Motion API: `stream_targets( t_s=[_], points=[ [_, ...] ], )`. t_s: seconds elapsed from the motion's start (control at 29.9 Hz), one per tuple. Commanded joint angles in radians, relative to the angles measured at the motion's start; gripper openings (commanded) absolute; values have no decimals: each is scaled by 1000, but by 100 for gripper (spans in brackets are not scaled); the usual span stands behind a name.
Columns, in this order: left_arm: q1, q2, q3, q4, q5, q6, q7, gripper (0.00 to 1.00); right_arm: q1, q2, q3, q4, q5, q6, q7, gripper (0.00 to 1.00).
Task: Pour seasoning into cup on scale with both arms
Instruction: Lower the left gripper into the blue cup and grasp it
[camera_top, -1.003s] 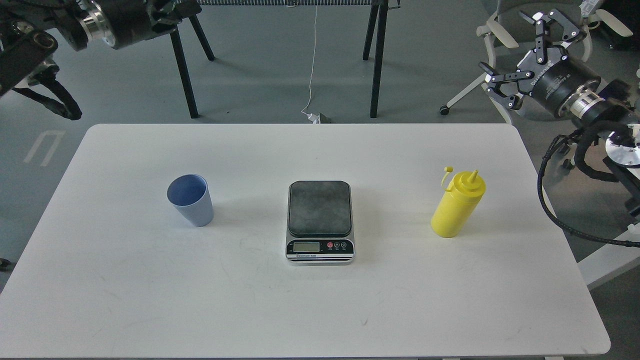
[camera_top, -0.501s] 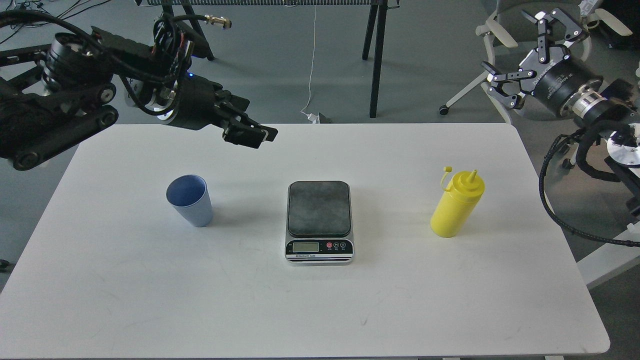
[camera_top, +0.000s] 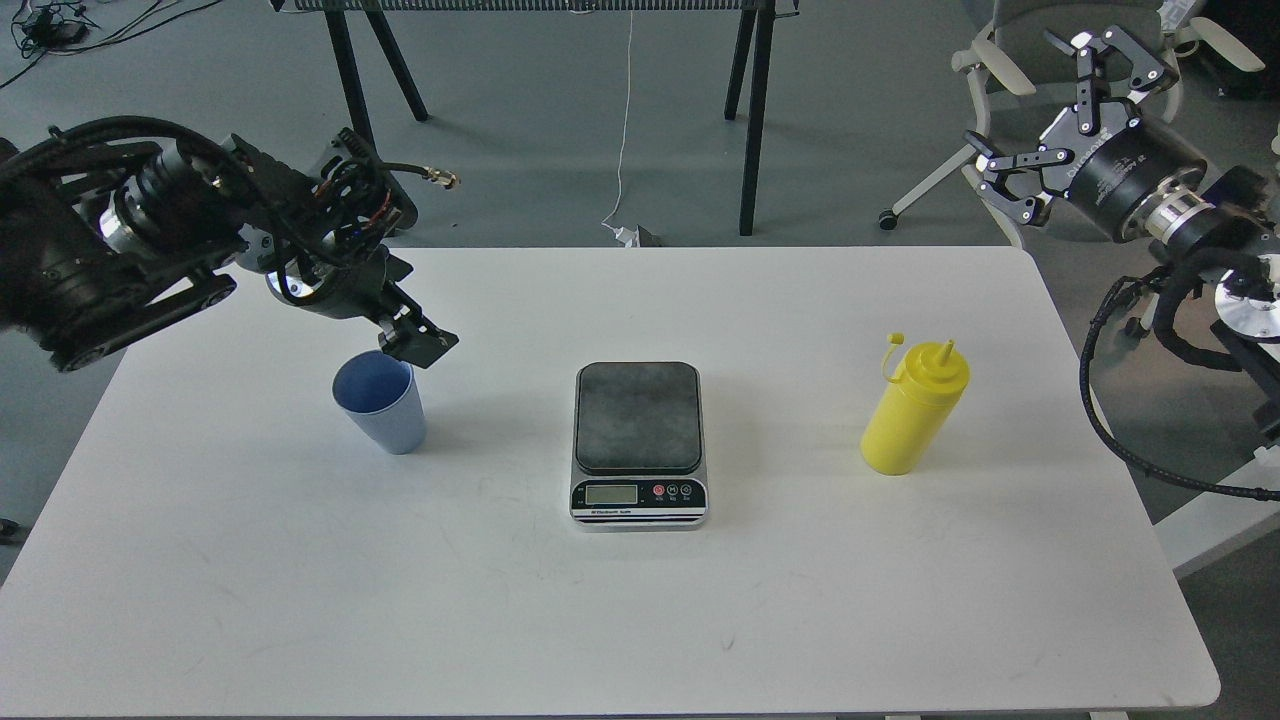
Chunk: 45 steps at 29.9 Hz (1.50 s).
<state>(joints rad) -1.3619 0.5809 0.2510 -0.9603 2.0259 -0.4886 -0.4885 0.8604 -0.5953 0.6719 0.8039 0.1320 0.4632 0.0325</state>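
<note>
The left gripper (camera_top: 418, 342) is dark and seen nearly end-on, so its fingers merge into one black block and I cannot tell whether they are spread or closed; it hangs just at the far rim of the cup (camera_top: 380, 401), at about 1 o'clock from the cup's mouth, and whether it touches the rim cannot be made out. The left arm behind it runs off the picture at 9 o'clock, its upper part cut by the edge. The right gripper (camera_top: 1045, 110) is off the table (camera_top: 640, 620) at 2 o'clock, well apart from everything on it, its fingers (camera_top: 1015, 160) spread wide and holding nothing; its arm leaves the picture at 3 o'clock, partly cut off. The cup stands upright on the table at 9 o'clock from the scale (camera_top: 640, 443), mouth upward, long axis vertical and tapering down to its base; its inside shows only a blue shade. The scale lies flat at the middle of the table, its platform bare, its display and buttons facing 6 o'clock; the reading is too small to make out. The seasoning (camera_top: 913, 412) stands upright at 3 o'clock from the scale, well apart from it, its long axis vertical, the nozzle pointing up and the small tethered cap hanging off to its 10 o'clock side.
</note>
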Motion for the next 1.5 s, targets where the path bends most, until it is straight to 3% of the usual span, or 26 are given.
stream_targets(
  t_s=[0.0, 0.4, 1.17, 1.47],
  points=[
    [0, -4, 33, 34, 5, 0, 0, 100, -3, 0, 0, 1, 0, 0, 9, 100],
    [1, -55, 159, 149, 16, 0, 0, 100, -4, 0, 1, 3, 0, 0, 9, 100],
    [95, -148, 160, 298, 7, 0, 0, 98, -18, -11, 5, 3, 0, 2, 9, 100],
    [92, -154, 157, 299, -15, 0, 0, 78, -20, -11, 6, 1, 0, 2, 9, 100]
  ],
)
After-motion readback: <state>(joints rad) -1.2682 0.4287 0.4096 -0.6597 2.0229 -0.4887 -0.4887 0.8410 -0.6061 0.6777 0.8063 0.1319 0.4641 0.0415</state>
